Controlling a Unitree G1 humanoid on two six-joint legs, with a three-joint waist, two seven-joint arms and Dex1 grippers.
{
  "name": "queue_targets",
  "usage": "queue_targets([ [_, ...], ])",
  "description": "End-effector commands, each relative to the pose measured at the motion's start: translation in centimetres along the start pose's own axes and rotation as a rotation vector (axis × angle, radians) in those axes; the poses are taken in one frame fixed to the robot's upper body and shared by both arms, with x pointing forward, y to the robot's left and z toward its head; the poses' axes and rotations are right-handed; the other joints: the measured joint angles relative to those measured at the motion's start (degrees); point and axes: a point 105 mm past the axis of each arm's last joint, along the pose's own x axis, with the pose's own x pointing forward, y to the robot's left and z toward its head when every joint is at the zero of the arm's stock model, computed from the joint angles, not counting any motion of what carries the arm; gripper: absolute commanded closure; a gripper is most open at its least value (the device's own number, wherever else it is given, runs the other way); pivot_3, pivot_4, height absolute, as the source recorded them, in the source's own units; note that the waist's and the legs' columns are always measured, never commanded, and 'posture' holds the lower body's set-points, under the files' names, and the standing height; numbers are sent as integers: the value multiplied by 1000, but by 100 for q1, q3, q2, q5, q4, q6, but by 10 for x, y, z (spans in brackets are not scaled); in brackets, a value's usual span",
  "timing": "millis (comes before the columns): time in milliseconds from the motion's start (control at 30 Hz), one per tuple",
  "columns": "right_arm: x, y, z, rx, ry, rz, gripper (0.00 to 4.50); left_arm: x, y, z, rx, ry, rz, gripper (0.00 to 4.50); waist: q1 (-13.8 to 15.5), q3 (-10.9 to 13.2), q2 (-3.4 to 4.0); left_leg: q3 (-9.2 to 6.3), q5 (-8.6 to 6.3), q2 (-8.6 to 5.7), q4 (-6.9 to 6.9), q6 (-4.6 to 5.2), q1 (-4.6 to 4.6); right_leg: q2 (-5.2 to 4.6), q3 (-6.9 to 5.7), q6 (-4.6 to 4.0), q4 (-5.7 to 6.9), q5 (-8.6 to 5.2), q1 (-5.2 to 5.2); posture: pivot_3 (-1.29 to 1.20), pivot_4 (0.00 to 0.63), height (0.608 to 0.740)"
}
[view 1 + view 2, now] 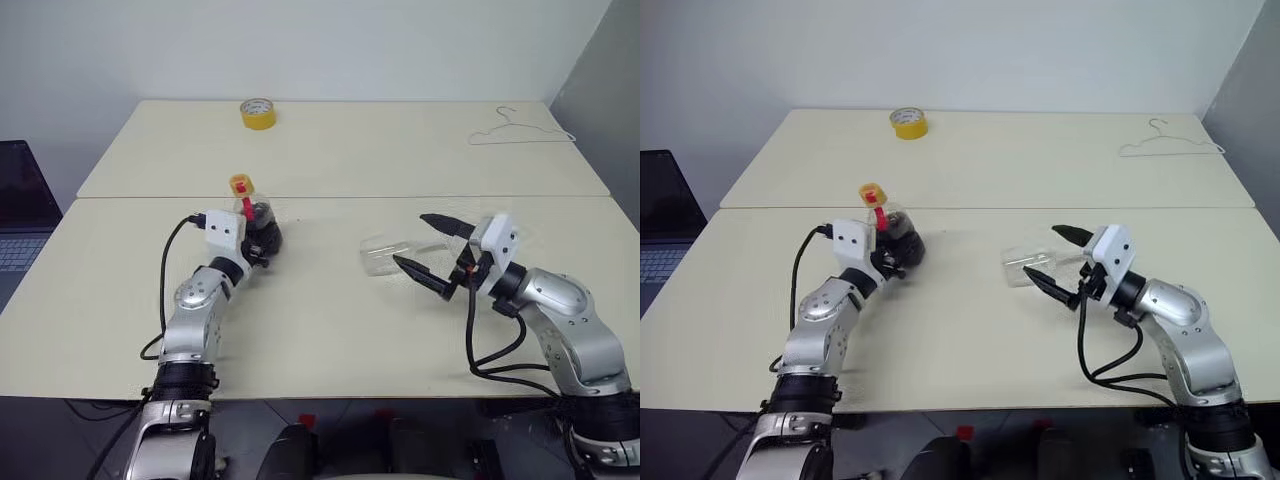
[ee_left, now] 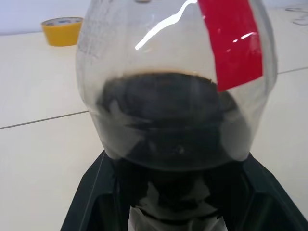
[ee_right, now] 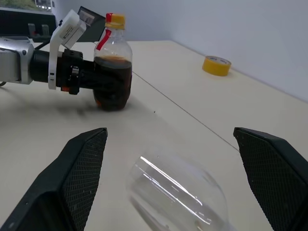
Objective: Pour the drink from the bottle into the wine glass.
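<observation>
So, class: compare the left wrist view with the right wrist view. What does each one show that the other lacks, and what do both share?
Left wrist view alone: a very close look at the drink through the bottle's rounded body.
Right wrist view alone: the wine glass lying on its side between the open right gripper, the bottle's yellow cap, and the left gripper at the bottle.
Both: the bottle, its red label, the yellow tape roll and the table.

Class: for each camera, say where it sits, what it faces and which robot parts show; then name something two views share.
Head views: above, looking down the table; both arms show.
Left wrist view: behind the left gripper, facing the bottle; finger bases show.
Right wrist view: behind the open right gripper, facing the lying glass; fingers and the left arm show.
Shared: bottle, tape.
</observation>
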Motion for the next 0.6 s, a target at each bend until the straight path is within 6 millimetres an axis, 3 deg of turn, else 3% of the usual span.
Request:
queue_targets([
  [33, 7, -1, 33, -23, -85, 7, 0, -4, -21, 35, 72, -67, -96, 2588, -1, 0, 1, -2, 0, -1, -1, 0, -1, 0, 0, 0, 0, 0, 0, 0, 150, 740],
  [167, 19, -1, 50, 15, -109, 8, 0, -10, -34, 41, 115, -37, -133, 2671, -1, 1, 1, -4, 0, 0, 0, 0, -2, 0, -2, 0, -1, 0, 1, 0, 150, 740],
  [300, 45, 4, 67, 74, -120, 43, 0, -8, -54, 45, 181, -30, -202, 2685, -13, 2, 5, 0, 0, 0, -1, 0, -2, 1, 1, 0, 1, 0, -2, 0, 150, 740],
  [600, 88, 27, 72, 189, -65, 131, 0, -3, -76, 48, 143, -60, -251, 2812, -11, 2, 4, -5, 0, -2, 0, -1, -20, -1, -3, -1, 3, 0, -21, 0, 150, 740],
])
